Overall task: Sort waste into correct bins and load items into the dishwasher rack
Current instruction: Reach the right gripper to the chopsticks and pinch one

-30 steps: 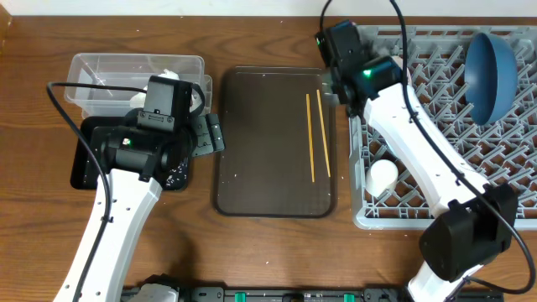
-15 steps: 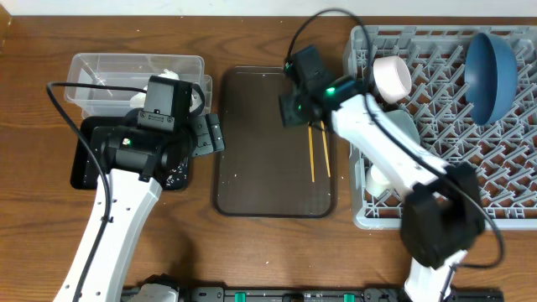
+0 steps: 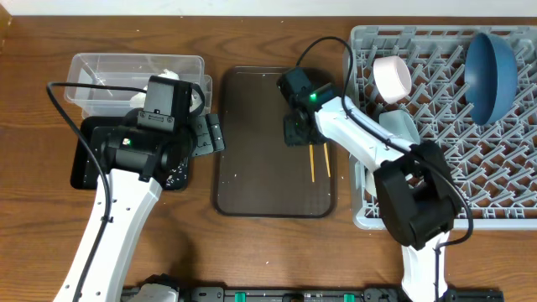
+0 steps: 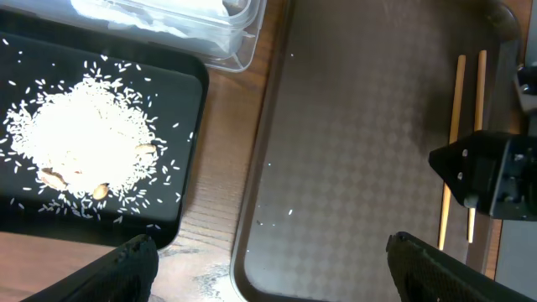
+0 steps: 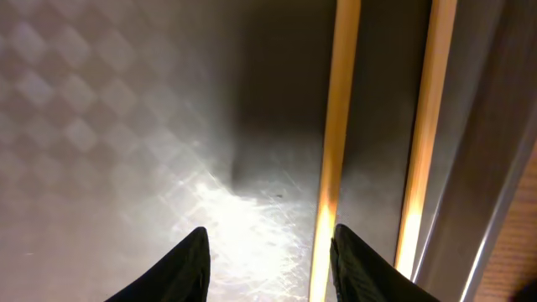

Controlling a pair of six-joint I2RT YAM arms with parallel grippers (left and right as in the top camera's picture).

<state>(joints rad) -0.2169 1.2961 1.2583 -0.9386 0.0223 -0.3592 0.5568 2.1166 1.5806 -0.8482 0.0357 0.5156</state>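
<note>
Right end effector [image 3: 299,129] newly over chopsticks [image 3: 312,164]

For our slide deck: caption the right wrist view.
Right gripper, jaws apart, close over the brown tray and its two wooden chopsticks.

Chopsticks [image 3: 312,164]: 2 thin wooden sticks, flat, parallel, just apart, on R side of brown tray [image 3: 252,168]. Rice scraps [image 4: 80,143]: whitish loose heap w/ a few tan bits, stray grains around, in black tray [image 3: 80,172]. Clear tub [image 3: 101,71] just beside black tray's far edge, white tissue [image 4: 151,10] inside. Grey rack [image 3: 503,184] at R: dk blue bowl [image 3: 491,71] propped on edge nr far R corner; white cup [image 3: 392,75] on its side nr far L; lt blue bowl [image 3: 401,127] partly hidden, just nearer than cup
</note>
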